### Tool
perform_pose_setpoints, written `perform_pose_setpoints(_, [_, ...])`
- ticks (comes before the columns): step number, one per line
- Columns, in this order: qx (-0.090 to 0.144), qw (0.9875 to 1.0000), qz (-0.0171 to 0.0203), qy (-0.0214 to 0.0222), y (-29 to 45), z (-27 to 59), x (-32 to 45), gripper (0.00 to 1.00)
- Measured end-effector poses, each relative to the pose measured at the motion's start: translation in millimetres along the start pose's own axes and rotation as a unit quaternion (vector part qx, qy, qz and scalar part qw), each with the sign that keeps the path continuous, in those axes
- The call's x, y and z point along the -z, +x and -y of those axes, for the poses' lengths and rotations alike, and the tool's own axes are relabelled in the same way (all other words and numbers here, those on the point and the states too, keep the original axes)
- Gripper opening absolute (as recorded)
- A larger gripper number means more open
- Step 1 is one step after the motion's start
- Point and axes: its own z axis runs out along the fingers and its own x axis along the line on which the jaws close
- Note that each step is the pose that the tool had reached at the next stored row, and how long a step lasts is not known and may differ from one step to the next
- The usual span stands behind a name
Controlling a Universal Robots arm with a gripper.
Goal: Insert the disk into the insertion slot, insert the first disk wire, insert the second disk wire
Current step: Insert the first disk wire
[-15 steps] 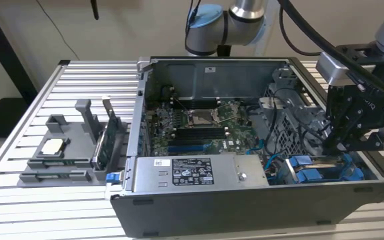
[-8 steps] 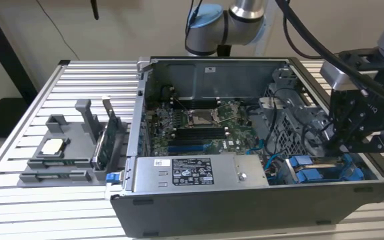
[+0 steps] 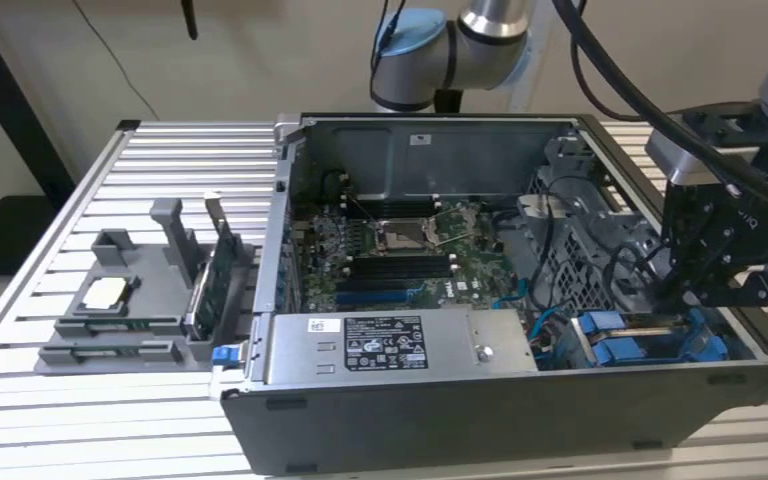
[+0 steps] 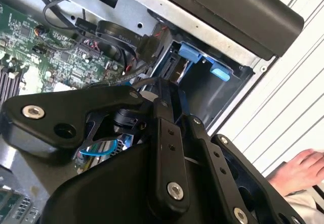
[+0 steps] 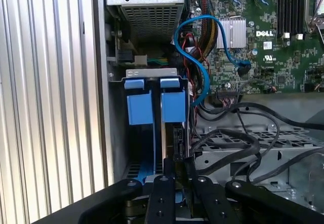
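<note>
The disk (image 5: 172, 113) is seated edge-on in the insertion slot (image 5: 152, 73). Its near edge is clamped between the fingers (image 5: 163, 181) of the gripper (image 5: 177, 168), which are drawn close together.

Case (image 3: 491, 430) on table (image 3: 104, 420); holder (image 3: 124, 335) beside it, exterior view's left; insertion slot (image 3: 651, 340) inside case.

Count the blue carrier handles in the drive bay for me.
2 blue handles, side by side in the insertion slot in the first wrist view: one by the case wall, the other nearer the motherboard. The gripper covers part of the bay, so more may be hidden.
</note>
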Motion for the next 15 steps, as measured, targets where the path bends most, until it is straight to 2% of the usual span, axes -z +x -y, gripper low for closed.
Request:
perform_pose_setpoints(7, [0.000,1.0000,0.0002,0.0000,-1.3,0.2,-0.6,0.19])
perform_pose_setpoints(15, [0.000,1.0000,0.0002,0.0000,-7.1,0.0,-2.5,0.19])
